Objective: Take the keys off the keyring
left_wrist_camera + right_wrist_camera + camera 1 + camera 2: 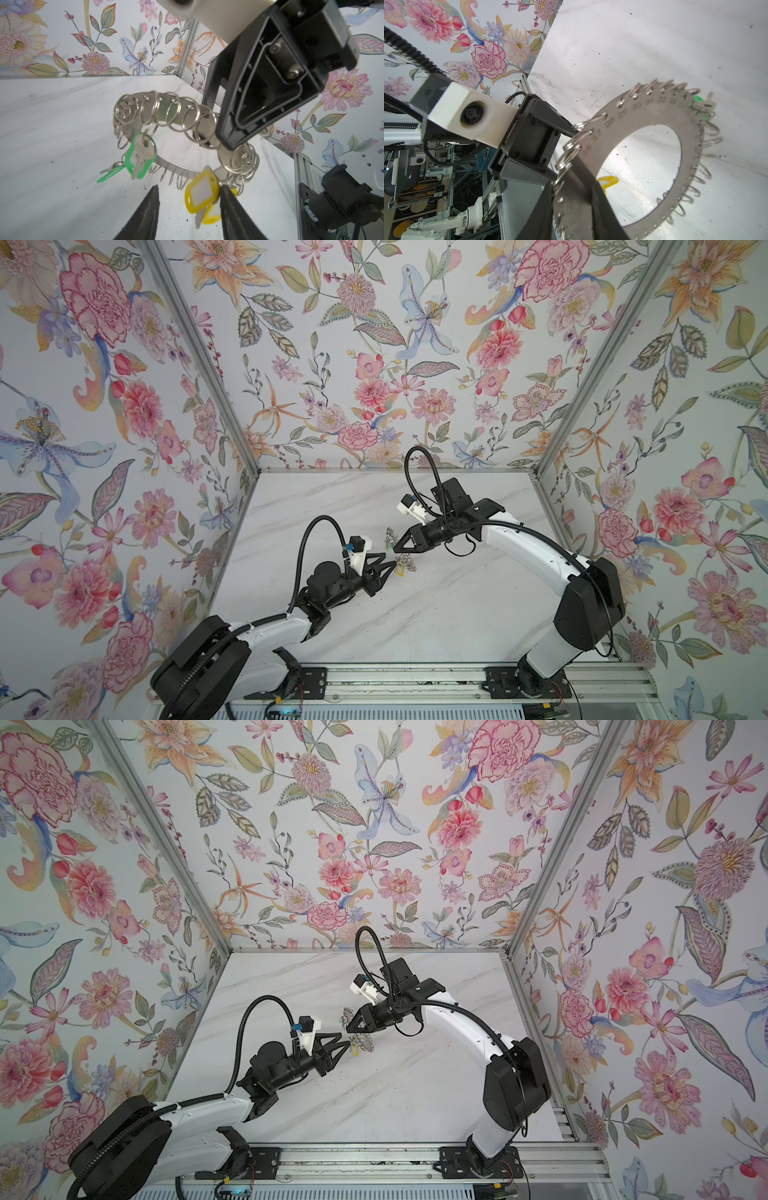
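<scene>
Near the middle of both top views, the right tool (398,546) is clamped on the rim of the keyring (629,116), holding the disc tilted up off the white tabletop (436,614). At the lower centre of the left wrist view, the left tool (189,209) stands with its fingers (145,214) apart on either side of a yellow-tagged key (202,194), one finger touching the tag. Two green-tagged keys (141,158) hang from loops left of centre.

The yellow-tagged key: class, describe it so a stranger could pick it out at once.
Start at the grey keyring held up by the right gripper. The yellow-tagged key hangs from its rim between the left gripper's fingers; another yellow tag hangs just behind it, and the rest are green.
</scene>
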Robot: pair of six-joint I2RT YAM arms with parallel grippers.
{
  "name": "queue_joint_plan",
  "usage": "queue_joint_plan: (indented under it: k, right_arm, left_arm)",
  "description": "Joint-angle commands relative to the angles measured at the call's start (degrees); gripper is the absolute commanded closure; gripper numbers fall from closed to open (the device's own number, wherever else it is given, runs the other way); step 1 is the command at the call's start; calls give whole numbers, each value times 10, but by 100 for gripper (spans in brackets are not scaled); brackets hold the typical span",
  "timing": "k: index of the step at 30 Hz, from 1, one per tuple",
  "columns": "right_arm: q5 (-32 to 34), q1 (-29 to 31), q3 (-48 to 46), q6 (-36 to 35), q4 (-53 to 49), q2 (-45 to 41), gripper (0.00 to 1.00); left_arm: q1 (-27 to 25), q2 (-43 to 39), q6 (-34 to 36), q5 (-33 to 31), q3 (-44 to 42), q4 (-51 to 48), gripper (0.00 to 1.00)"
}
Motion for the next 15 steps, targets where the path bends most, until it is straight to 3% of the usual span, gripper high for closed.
queue_joint_plan:
  k: [1,12,15]
  right_arm:
    - [-22,3,-8,4,20,-31,83]
    - [-29,8,-14,15,33,-33,83]
    - [-29,8,-17,18,38,-33,83]
  left_arm:
    - [-4,8,11,15,19,19,52]
    - [-12,23,14,14,33,23,53]
    - [-13,25,13,17,38,24,58]
